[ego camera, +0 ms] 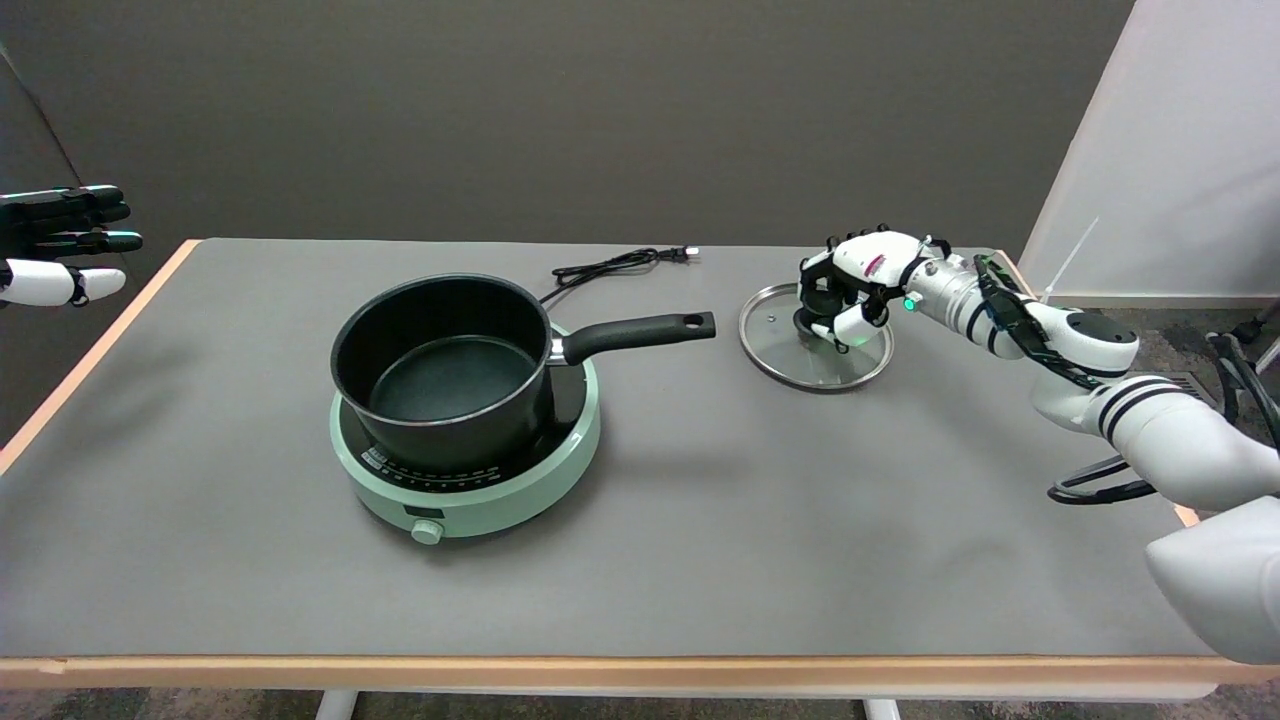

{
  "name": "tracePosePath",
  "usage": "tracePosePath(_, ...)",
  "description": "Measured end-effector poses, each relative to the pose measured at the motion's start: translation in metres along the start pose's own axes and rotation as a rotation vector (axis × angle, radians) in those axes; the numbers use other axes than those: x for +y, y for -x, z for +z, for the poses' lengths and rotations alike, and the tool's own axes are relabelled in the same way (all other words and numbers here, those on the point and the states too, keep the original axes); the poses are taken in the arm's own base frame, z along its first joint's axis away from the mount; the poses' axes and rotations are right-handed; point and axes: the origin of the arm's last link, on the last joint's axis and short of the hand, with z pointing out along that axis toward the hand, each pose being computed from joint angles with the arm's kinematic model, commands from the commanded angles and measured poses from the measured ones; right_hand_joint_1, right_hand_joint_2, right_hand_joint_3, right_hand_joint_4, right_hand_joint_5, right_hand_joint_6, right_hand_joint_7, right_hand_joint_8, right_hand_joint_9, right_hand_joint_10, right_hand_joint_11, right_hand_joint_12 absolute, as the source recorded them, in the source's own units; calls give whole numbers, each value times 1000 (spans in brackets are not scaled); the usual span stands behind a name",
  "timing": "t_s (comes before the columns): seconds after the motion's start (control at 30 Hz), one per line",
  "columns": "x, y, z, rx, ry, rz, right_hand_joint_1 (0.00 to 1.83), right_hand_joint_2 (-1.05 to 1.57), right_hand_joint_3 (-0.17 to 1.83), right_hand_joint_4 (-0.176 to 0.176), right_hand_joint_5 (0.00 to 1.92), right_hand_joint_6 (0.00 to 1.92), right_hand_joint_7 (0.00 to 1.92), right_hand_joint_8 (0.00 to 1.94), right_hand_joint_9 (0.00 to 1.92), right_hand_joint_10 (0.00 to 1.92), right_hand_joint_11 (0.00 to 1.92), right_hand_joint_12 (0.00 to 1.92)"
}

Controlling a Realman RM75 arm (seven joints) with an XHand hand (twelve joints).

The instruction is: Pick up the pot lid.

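Observation:
A round glass pot lid (782,350) with a metal rim lies on the grey table (700,520) at the right, past the tip of the pot's handle. My right hand (856,285) reaches in from the right and sits over the lid's centre. Its fingers curl around the black knob (806,318), which they mostly hide. The lid looks flat on the table, with no gap showing under its rim.
A black saucepan (450,365) stands on a mint-green hotplate (480,495) left of centre, its handle (640,333) pointing right toward the lid. A black power cable (610,265) lies behind it. The idle left hand (60,245) hangs at the far left.

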Motion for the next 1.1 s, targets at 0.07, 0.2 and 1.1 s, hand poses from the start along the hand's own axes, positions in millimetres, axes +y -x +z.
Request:
tracePosePath(0.07, -1, 0, 0, 1, -5, 1, 1204, 1084, 182, -45, 771, 1252, 982, 1122, 842, 1258, 346, 1533)
tracePosePath(0.2, -2, 0, 0, 3, -13, 3, 1204, 1101, 180, -70, 754, 1233, 945, 1231, 836, 1389, 360, 1566)
tracePosePath(1.1, -7, -2, -1, 28, -44, 45, 1194, 1204, 62, -116, 648, 1345, 881, 1350, 757, 1673, 111, 1863)
